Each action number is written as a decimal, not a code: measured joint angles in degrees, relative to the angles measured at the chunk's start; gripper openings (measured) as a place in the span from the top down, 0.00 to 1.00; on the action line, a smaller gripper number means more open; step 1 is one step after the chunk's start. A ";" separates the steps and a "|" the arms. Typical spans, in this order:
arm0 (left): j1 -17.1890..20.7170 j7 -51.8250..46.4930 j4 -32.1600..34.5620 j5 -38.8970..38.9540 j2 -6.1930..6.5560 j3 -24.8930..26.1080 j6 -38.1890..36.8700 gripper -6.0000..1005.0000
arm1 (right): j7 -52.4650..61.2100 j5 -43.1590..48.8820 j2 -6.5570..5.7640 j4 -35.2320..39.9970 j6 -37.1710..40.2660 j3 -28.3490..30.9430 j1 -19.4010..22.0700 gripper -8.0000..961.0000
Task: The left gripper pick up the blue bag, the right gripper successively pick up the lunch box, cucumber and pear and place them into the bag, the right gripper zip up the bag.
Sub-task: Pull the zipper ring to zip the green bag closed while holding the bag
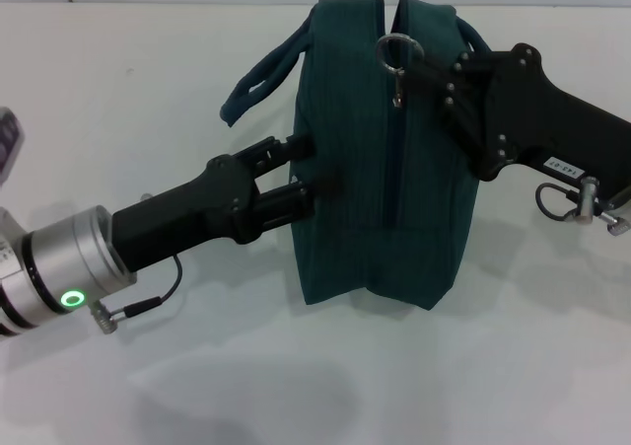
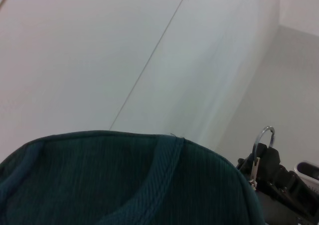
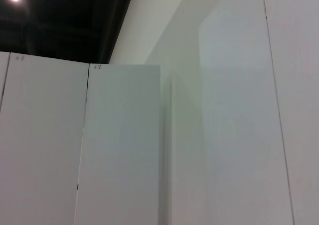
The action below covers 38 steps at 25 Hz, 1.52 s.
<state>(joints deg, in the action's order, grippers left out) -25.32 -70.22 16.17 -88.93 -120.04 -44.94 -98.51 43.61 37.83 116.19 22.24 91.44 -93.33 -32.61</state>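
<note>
The blue bag (image 1: 380, 169) stands on the white table (image 1: 148, 90), and its zip line runs shut along the top. One loop handle (image 1: 258, 78) hangs off toward the left. My left gripper (image 1: 304, 174) comes in from the left, its fingers open at the bag's side. My right gripper (image 1: 426, 72) reaches in from the right, pinched on the ring zip pull (image 1: 397, 50) at the bag's far end. The left wrist view shows the bag's top (image 2: 124, 185), the ring zip pull (image 2: 264, 137) and the right gripper (image 2: 279, 180) behind it. The lunch box, cucumber and pear are out of view.
A grey object (image 1: 6, 141) shows at the head view's left edge. The right wrist view shows only white wall panels (image 3: 119, 150) and a dark ceiling. A white thing (image 2: 309, 171) sits at the edge of the left wrist view.
</note>
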 joint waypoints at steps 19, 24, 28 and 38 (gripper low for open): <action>-1.56 -0.49 -0.09 -0.22 0.24 -2.93 -1.09 0.70 | -0.20 -0.93 0.00 0.00 -0.05 -0.20 0.36 0.99; -1.74 -0.48 -0.09 -0.46 0.32 -3.07 -1.23 0.83 | -0.20 -0.93 0.00 0.00 -0.03 -0.31 0.35 0.99; -1.75 -0.41 -0.08 -0.64 0.35 -3.60 -1.25 0.87 | -0.20 -1.21 0.00 -0.04 0.19 -0.40 0.35 0.99; -1.45 0.09 -0.01 -2.21 0.43 -5.78 -0.90 0.93 | -0.13 -2.31 0.00 -0.10 0.50 -0.39 0.51 0.99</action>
<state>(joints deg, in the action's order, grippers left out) -26.77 -70.13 16.16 -91.14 -119.61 -50.72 -99.40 43.48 35.51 116.19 22.14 91.94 -93.73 -32.09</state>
